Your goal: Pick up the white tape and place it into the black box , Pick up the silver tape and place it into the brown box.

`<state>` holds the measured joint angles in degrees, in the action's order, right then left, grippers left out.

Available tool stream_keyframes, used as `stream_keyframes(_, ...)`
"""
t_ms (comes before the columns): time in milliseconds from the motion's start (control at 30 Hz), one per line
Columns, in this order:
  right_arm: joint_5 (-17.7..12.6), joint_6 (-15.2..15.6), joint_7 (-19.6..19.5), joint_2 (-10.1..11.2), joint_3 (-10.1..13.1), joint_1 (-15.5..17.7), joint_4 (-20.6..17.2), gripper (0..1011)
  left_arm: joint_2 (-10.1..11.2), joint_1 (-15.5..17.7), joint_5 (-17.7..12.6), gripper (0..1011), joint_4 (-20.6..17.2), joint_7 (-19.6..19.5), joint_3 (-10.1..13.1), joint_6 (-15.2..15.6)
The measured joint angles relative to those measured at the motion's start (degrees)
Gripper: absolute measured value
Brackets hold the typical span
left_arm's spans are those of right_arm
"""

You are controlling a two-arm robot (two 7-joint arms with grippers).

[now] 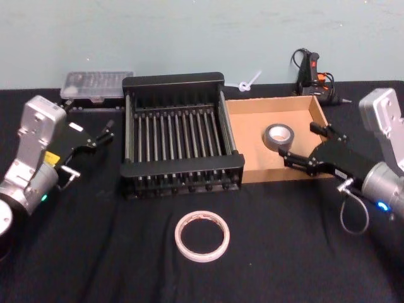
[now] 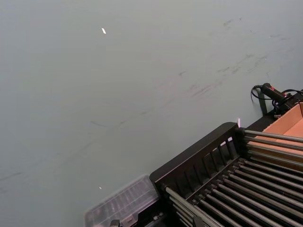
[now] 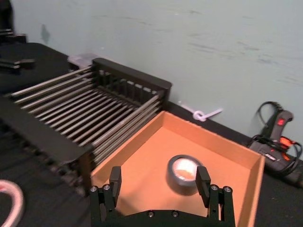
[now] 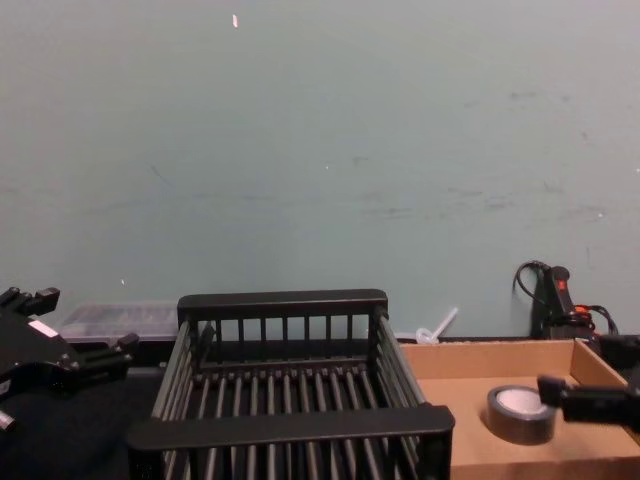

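Left arm: enters at the lower left of the head view, forearm angled up toward frame centre. The left gripper (image 1: 101,135) sits at mid-left, fingers spread apart, holding nothing.

Right arm: enters at the right edge, forearm angled toward frame centre. The right gripper (image 1: 302,145) sits right of centre, fingers (image 3: 115,178) spread wide, nothing between them.

You've got a matt black cloth table cover (image 1: 284,252), a black plastic crate, the black box (image 1: 173,81), with shiny metal bars, the brown box (image 1: 252,142) in matt cardboard, the silver tape (image 1: 280,136) dull grey, and the white tape (image 1: 202,235) slightly glossy.
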<state>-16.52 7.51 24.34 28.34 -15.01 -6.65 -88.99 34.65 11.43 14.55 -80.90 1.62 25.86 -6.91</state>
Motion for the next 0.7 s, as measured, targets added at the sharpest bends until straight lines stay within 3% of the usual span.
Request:
stream_keyframes(333, -1.32, -1.7, 2.35, 2.11, -1.82, 4.01, -1.85, 1002, 0.0, 0.0, 0.0, 1002, 0.0, 0.0, 0.0, 0.0)
stream_keyframes(700, -1.28, -1.31, 4.56, 1.88, -6.69, 3.01, -1.68, 1002, 0.0, 0.0, 0.0, 1001, 0.0, 0.0, 0.0, 0.0)
